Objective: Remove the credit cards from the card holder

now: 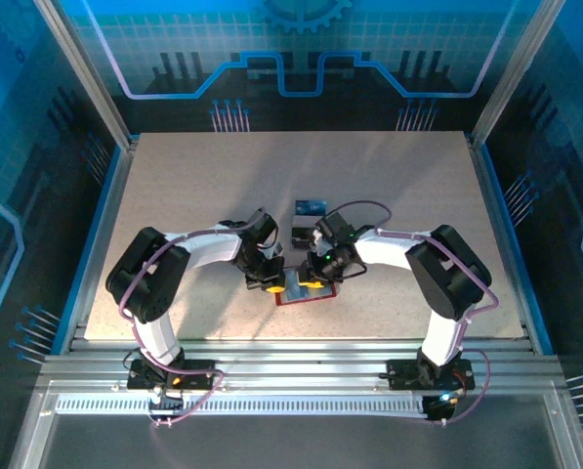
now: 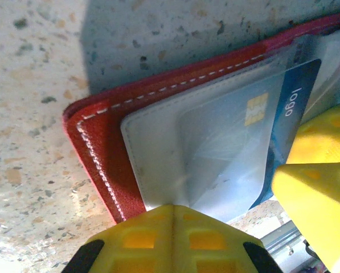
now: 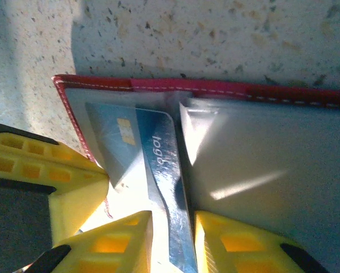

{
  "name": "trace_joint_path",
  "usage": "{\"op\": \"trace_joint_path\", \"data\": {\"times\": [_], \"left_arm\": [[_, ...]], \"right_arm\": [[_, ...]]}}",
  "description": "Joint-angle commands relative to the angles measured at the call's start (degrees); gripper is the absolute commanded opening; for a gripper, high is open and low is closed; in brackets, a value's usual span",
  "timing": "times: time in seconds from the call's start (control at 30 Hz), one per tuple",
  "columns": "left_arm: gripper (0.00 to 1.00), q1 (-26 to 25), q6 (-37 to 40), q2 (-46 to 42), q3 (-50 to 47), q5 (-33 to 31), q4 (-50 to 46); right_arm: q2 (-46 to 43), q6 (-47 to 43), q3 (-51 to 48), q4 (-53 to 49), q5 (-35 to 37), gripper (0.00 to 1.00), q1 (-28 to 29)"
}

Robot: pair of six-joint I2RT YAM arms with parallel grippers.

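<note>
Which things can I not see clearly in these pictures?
Top view: wallet mostly covered by left gripper and right gripper.
Right wrist: whether right gripper pinches the blue card; bottom edge cuts the contact.
Left wrist: any card behind the blue one; glare on the sleeve.

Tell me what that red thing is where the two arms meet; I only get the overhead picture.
Observer: An open red wallet with white stitching and a grey lining.
Operator: Is there anything inside it?
Observer: Yes, a blue card with a gold chip and the word "logo", sticking partly out of a clear pocket.
Operator: Which arm has hold of it?
Observer: The right pincer is still closing on it; the card's edge runs between its two yellow fingers.
</note>
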Motion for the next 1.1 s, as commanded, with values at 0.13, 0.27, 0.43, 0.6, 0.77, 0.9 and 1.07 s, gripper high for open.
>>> {"op": "trace_joint_path", "data": {"times": [0.13, 0.27, 0.43, 0.6, 0.77, 0.9, 1.07], "left_arm": [[0.0, -0.3, 1.0, 2.0, -1.8, -2.1, -2.2], [0.0, -0.3, 0.9, 1.9, -1.8, -2.1, -2.2], [0.0, -0.3, 0.9, 1.9, -2.0, -2.1, -2.2], [0.0, -0.3, 1.0, 1.7, -2.0, -2.2, -2.4], [0.0, -0.3, 0.9, 1.5, -2.1, -2.5, -2.6], [0.0, -0.3, 0.9, 1.4, -2.4, -2.5, -2.7], [0.0, -0.3, 1.0, 1.2, -2.4, -2.4, -2.8]], "right_arm": [[-2.0, 2.2, -2.3, 3.7, -3.8, 0.25, -0.8], [-2.7, 3.6, -3.5, 6.3, -5.2, 0.24, -1.2], [-3.6, 4.2, -4.4, 7.6, -5.7, 0.22, -1.4], [-3.2, 3.8, -4.5, 7.7, -5.7, 0.18, -1.6], [-2.9, 3.3, -4.5, 7.0, -5.0, 0.14, -1.9], [-3.1, 2.9, -4.5, 6.6, -4.4, 0.11, -2.3], [-4.2, 2.0, -6.1, 5.3, -3.9, 0.11, -3.2]]}}
